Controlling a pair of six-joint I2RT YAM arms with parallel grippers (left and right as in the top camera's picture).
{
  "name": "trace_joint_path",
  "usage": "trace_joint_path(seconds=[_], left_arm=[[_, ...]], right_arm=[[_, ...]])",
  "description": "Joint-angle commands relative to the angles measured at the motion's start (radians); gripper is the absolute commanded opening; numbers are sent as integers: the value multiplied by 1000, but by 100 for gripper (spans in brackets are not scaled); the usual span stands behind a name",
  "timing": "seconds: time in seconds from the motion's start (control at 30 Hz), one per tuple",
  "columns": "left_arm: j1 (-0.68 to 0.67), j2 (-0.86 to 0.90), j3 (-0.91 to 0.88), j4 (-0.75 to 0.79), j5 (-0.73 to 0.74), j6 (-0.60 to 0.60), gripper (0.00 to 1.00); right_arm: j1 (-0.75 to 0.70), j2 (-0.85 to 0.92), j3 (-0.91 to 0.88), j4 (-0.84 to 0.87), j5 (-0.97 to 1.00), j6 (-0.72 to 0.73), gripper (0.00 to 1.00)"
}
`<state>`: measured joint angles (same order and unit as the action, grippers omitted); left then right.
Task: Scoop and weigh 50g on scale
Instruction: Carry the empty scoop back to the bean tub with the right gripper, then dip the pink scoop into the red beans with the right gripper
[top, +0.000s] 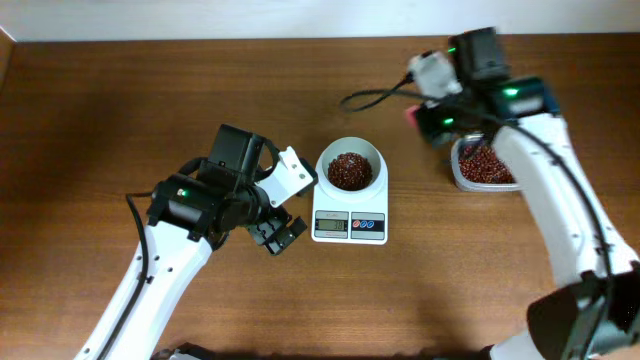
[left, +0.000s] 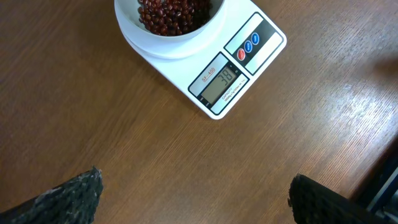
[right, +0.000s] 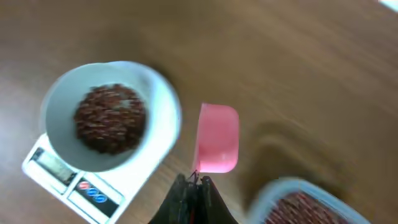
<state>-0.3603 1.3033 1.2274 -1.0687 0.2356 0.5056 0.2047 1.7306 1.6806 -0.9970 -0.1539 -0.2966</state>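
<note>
Many small red-brown beans (top: 350, 170) heaped in the round white bowl (top: 322, 170) on top of the scale (top: 349, 228), right in the middle of the table. More of the same in the clear tub (top: 457, 178), at about 3 o'clock from the scale and near it. Probably light, hard and smooth. Tiny too. Likely to roll and bounce if tipped fast, so no good to pinch one by one. Best moved in the pink spoon (right: 217, 140), held by its thin handle and kept flat. Seems empty now, though blurry, so hard to be sure. Hangs between the bowl and the tub, touching neither as far as can be told.

Pinching that handle: the right gripper (right: 196, 182), fingers pressed tight together on it. Down at 8 o'clock from the scale, just beside it: the left gripper (left: 196, 205), fingers (left: 68, 196) spread wide with nothing between them.

On the grey display (left: 222, 84), a number, seemingly short of fifty, so likely a few more beans needed. Better to add little by little near the end.

Under all of it, a brown wooden table (top: 200, 80), flat and smooth, so easy to lose spilled beans across it. Plenty of bare wood around the scale for moving. Around 12 o'clock, a black cable (top: 375, 96) near the right arm. Only a plain pale strip to see of the room past the table.
</note>
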Motion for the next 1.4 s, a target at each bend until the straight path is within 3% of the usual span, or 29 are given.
trace_joint_path(seconds=[0.0,0.17,0.4,0.5,0.93,1.37], left_arm=[[5,-9,-3,1,3,16,99],[5,-9,-3,1,3,16,99],[5,-9,-3,1,3,16,99],[5,-9,-3,1,3,16,99],[5,-9,-3,1,3,16,99],[5,-9,-3,1,3,16,99]], right_arm=[[-94,-54,23,-18,8,85,4],[-208,-68,23,-56,8,183,4],[-312,-62,23,-136,42,181,4],[-318,-28,21,-198,126,173,4],[-323,194,18,-249,121,117,4],[-397,259,18,-283,-83,27,4]])
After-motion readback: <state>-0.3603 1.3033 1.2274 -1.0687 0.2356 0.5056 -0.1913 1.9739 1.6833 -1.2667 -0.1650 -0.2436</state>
